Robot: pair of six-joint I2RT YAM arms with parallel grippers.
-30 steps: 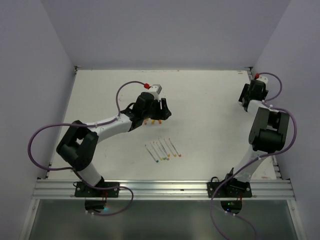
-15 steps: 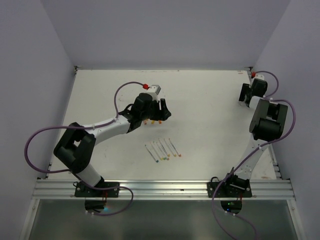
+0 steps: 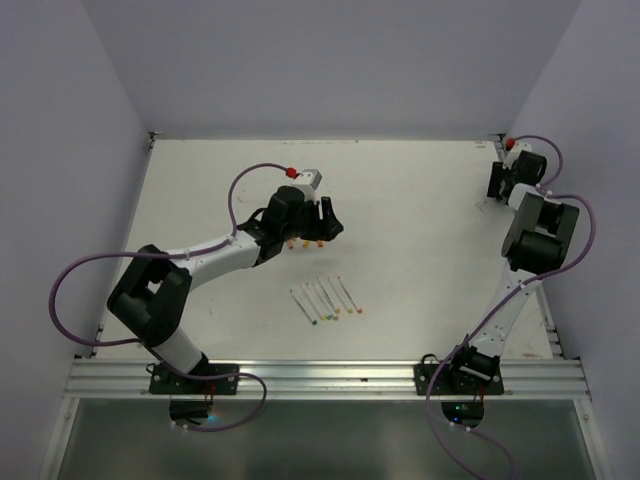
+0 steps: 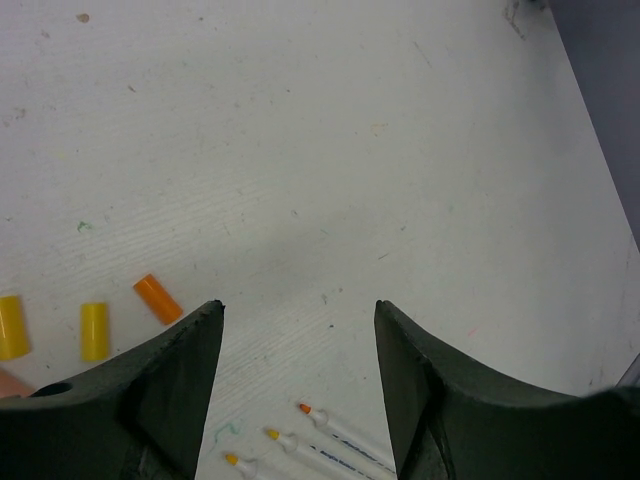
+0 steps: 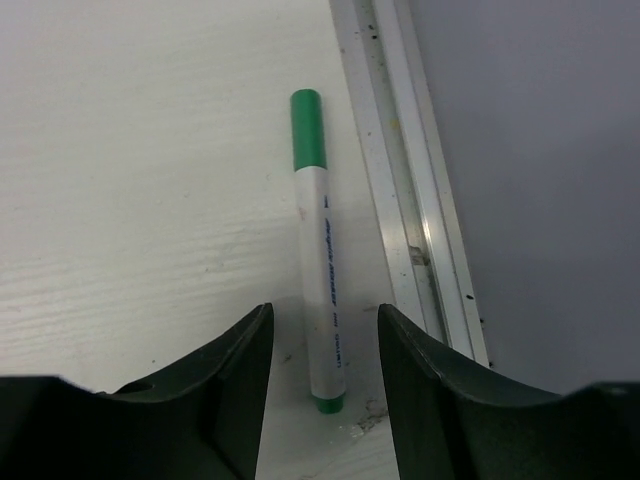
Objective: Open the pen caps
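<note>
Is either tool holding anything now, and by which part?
Nothing is held. The left tool is open and empty. The right tool is open, the green pen lying unclamped between its jaws.

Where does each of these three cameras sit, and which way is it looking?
Top external: fixed above and behind, looking down on the table; left arm and right arm show.
Left wrist: on the left arm, looking down past the open left gripper at loose caps and uncapped pens.
Right wrist: on the right arm, looking down past the open right gripper at a capped green pen.
Shared: top and left wrist show the caps.
</note>
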